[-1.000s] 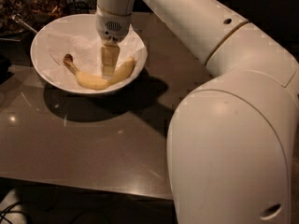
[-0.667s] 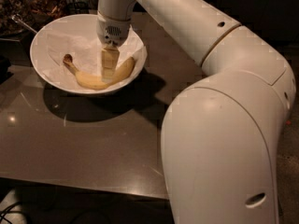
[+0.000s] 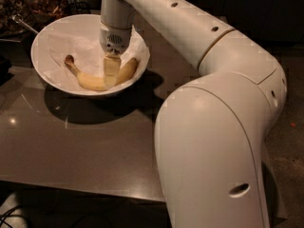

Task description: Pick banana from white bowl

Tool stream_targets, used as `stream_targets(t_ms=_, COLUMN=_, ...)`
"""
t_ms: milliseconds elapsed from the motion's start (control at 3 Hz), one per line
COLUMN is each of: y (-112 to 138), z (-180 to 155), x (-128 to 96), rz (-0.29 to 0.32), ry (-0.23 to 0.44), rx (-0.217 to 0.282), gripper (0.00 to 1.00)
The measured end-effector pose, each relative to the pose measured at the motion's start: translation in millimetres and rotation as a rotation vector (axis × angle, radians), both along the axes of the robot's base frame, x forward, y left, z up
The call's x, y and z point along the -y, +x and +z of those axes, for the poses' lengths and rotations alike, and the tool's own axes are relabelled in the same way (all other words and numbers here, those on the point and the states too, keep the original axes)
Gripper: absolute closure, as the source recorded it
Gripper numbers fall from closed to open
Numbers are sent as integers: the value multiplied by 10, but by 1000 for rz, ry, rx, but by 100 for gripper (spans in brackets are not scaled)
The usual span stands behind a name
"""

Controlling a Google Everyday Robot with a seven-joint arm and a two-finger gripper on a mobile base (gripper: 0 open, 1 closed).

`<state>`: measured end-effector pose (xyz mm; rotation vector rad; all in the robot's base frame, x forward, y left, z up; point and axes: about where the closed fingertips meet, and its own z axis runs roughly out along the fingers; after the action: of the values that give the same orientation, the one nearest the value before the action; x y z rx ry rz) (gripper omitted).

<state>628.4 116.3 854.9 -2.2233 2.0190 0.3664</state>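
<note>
The banana [image 3: 89,81] lies in the white bowl [image 3: 42,38], its middle crossed by the lowered gripper [image 3: 110,79], whose hold I cannot tell.

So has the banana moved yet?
No. The banana lies in the same spot against the bowl rim, stem tip to the left; the gripper is down at its middle.

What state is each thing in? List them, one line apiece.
banana: lying flat in the bowl, not lifted
white bowl: upright on the table, paper-lined, holding the banana
gripper: down inside the bowl, at the banana's middle
dark dish: behind the bowl, holding brown food
</note>
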Motion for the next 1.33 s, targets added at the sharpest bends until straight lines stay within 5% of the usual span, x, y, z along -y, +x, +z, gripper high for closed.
stream_targets(t_ms=333, y=-10, z=-117, x=-1, rz=-6, ry=-12, rx=-22, gripper=35)
stream_targets(t_ms=1333, y=-21, z=-188, x=18, rz=-10, ry=-29, rx=-28, gripper=99)
